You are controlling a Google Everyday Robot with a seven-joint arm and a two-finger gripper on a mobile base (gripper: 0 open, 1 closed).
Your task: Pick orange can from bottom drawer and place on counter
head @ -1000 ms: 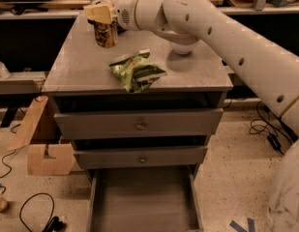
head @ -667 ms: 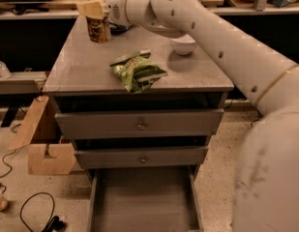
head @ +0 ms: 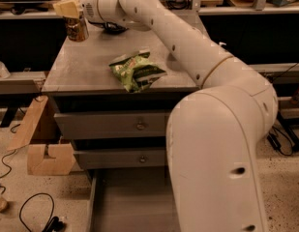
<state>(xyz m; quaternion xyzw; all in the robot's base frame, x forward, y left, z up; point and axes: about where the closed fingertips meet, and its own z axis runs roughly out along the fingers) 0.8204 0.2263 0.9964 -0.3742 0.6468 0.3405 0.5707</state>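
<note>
While the gripper [head: 71,11] hangs over the 11 o'clock corner of the desk [head: 86,66], its fingers closed on the top of the orange can [head: 78,30], the can stands upright at or just above the surface, close to the left edge. The placing step is judged nearly done: shift slightly toward 3 o'clock, lower straight, release only once the base sits flat, then lift vertically. The green snack bag [head: 137,71] lies well apart at centre. The bottom drawer [head: 129,202] stands open at 6 o'clock.
</note>
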